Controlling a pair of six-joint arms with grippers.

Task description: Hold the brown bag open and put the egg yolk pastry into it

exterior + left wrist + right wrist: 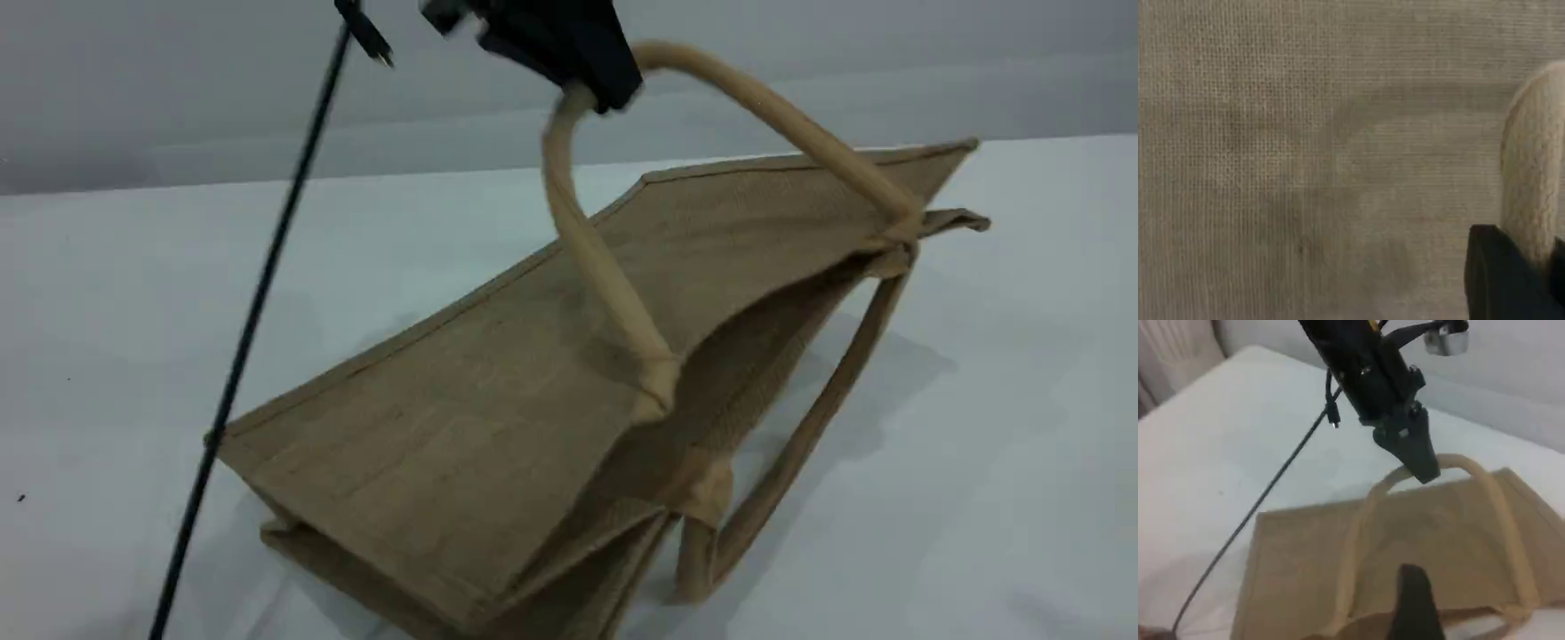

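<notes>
The brown bag (pixel 498 391) lies on its side on the white table, its mouth facing right. My left gripper (pixel 597 89) is shut on the top of the upper beige handle (pixel 773 111) and holds the upper panel raised, so the mouth gapes. The lower handle (pixel 800 444) rests on the table. In the left wrist view the bag's weave (pixel 1305 160) fills the frame, with the handle (pixel 1531 180) beside the dark fingertip (pixel 1498 273). From the right wrist view, the left gripper (pixel 1421 467) grips the handle (pixel 1498 513) above the bag (pixel 1305 567); my right gripper's fingertip (pixel 1415 607) shows nothing on it. The egg yolk pastry is out of view.
A thin black cable (pixel 258 302) hangs from the left arm down to the table's front left, crossing the bag's left corner; the right wrist view shows the same cable (pixel 1258 513). White table surface (pixel 978 444) surrounds the bag. A pale wall stands behind.
</notes>
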